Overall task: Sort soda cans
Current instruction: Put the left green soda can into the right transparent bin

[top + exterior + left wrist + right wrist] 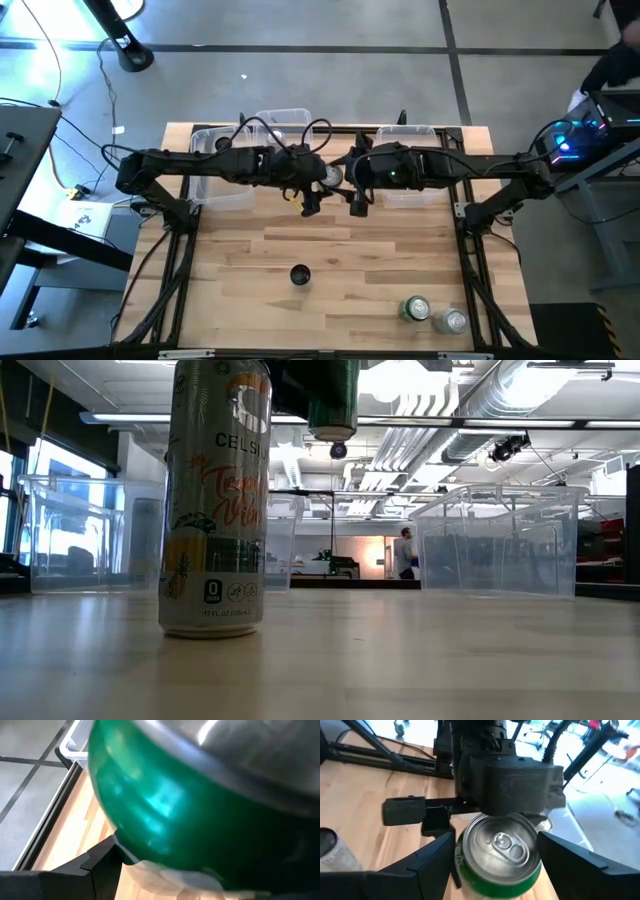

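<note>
A green can with a silver top point(500, 852) hangs high over the far middle of the table point(330, 175), between both grippers; its base shows in the low view point(333, 405). My left gripper point(318, 185) reaches it from the table's left and my right gripper point(496, 845) from the right, and only the left is shut on it. A dark-topped can point(300, 275) stands on its base mid-table; a pale printed can point(215, 500) stands in the low view's foreground. A green can point(415, 308) and a silver can point(455, 320) sit at the near right. My left gripper has the green can's side wall point(150, 820), coming from the table's left. The can fills the left wrist view, so only one finger point(95, 865) shows, lying against the wall. The can is lifted clear of the table. My right gripper has the green can's upper wall just below the rim point(465, 872) between its two open fingers point(430, 862), not yet shut on it. It comes from the table's right, slanting down. The can stays upright with its top facing up, clear of the table.
Three clear plastic bins stand along the far edge: left point(215, 170), middle point(285, 118) and right point(415, 190). Bare wood lies between the arms and the near cans. A person point(403, 552) walks far off in the room behind.
</note>
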You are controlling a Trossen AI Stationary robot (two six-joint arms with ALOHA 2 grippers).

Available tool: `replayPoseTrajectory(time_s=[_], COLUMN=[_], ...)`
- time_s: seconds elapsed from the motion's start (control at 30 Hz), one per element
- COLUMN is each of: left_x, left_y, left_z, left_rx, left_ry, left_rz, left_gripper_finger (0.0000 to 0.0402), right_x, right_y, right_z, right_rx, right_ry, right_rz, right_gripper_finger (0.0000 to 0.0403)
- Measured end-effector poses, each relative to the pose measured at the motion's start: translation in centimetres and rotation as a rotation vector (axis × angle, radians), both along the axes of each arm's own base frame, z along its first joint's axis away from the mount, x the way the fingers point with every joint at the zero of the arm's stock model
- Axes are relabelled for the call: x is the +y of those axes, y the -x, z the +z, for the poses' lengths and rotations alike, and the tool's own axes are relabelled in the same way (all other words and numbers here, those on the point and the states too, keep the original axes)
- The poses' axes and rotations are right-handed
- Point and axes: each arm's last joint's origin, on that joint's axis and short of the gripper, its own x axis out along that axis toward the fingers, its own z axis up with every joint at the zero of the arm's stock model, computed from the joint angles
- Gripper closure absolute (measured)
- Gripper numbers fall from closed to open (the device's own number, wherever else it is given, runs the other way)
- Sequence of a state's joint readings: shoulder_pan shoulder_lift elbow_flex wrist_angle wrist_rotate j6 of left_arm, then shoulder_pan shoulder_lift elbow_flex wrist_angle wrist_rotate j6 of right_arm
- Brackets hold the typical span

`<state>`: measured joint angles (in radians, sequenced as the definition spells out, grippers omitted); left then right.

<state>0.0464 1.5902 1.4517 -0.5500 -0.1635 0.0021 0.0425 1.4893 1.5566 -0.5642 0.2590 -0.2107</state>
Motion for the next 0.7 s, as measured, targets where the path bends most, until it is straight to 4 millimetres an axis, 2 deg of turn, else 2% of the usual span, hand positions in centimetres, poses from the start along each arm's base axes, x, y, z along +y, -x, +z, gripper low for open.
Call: replayPoseTrajectory(time_s=[0.3,0.47,0.7], left_x=[0.2,0.8,1.7], left_y=[0.0,1.2,2.2], left_z=[0.1,0.7,1.7], left_rx=[0.002,0.036,0.016], left_ry=[-0.039,-0.070,-0.079], left_rz=[0.026,0.065,0.088], left_gripper_finger=[0.0125,0.0125,0.0125], right_x=[-0.5,-0.5,-0.6], right_y=[-0.2,-0.4,-0.5], right_z=[0.1,0.3,0.6], right_rx=[-0.015,-0.063,-0.085], right_ry=[0.026,-0.068,-0.027], right_rz=[-0.021,-0.049,-0.028], right_gripper_finger=[0.0123,0.0123,0.0123])
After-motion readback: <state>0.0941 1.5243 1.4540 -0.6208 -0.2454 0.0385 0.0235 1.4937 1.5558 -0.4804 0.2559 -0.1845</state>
